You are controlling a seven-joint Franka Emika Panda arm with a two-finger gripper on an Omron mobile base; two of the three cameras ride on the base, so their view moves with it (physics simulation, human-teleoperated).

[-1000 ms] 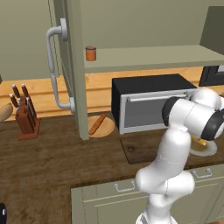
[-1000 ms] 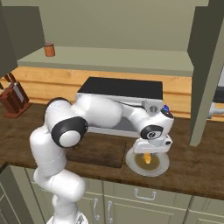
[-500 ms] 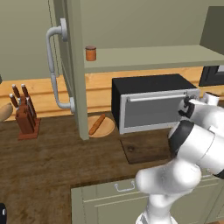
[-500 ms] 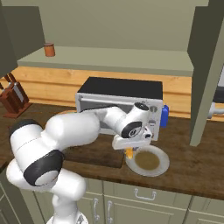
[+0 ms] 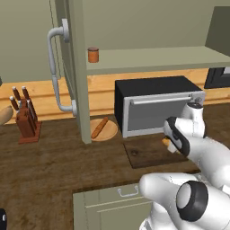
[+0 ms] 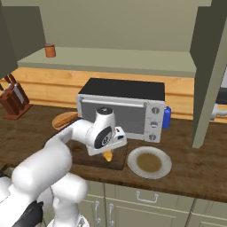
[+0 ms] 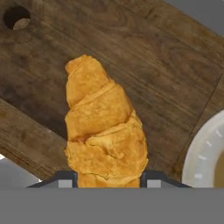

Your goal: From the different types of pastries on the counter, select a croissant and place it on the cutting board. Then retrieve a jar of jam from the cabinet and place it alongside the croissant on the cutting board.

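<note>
I count one croissant (image 7: 104, 135), pinched in my gripper (image 7: 107, 178) over the one cutting board (image 7: 166, 87); one jar of jam (image 5: 93, 55) stands on the cabinet (image 5: 148, 58) shelf.

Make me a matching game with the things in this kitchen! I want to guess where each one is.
Things:
1. golden-yellow ridged croissant
2. small orange-brown jar with a reddish lid
3. round white plate with a brown centre
4. wooden knife block

Places:
A. on the olive-grey cabinet shelf
B. at the left end of the dark wood counter
C. held in the end effector above the dark brown cutting board
D. on the counter, right of the cutting board

Pairs: 1-C, 2-A, 3-D, 4-B
</note>
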